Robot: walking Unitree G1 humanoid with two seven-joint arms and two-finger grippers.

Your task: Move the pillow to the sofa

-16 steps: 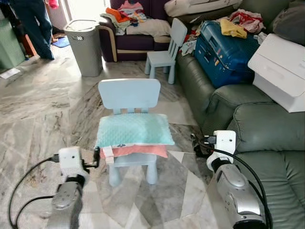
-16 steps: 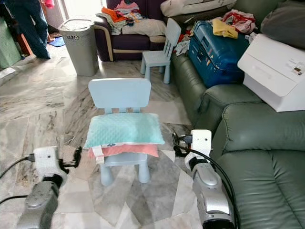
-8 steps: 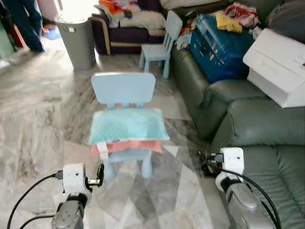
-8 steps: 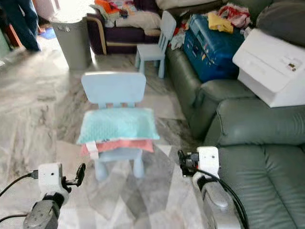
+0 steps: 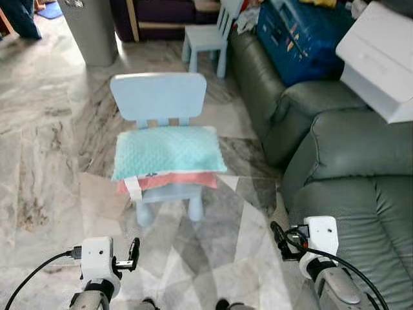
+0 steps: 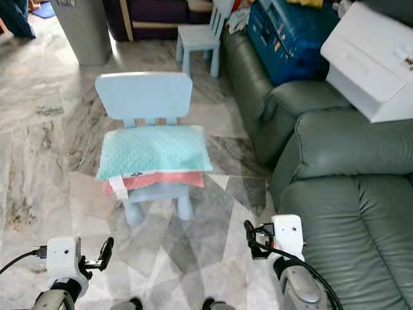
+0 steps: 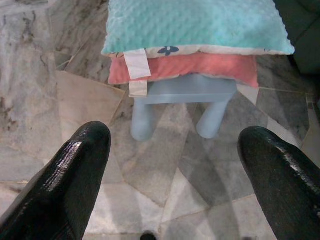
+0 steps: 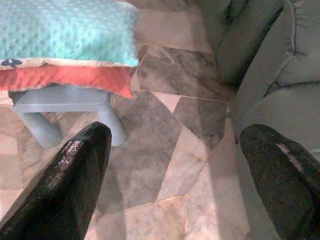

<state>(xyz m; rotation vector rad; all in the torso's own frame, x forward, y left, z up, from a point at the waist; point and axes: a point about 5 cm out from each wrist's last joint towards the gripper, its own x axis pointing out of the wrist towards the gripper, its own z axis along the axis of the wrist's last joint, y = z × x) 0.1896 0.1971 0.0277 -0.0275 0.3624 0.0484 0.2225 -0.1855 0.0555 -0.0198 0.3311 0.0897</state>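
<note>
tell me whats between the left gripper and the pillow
Bare marble floor separates the open left gripper from the teal pillow on its chair, per the left wrist view.

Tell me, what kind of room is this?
Probably a living room in a home: a big green sofa, marble floor tiles, and a small blue chair with a teal pillow on it.

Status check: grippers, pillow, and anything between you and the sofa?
Left gripper and right gripper open, empty, short of the chair. Teal pillow on pink cushion on its seat. Sofa to the right, floor between bare.
</note>
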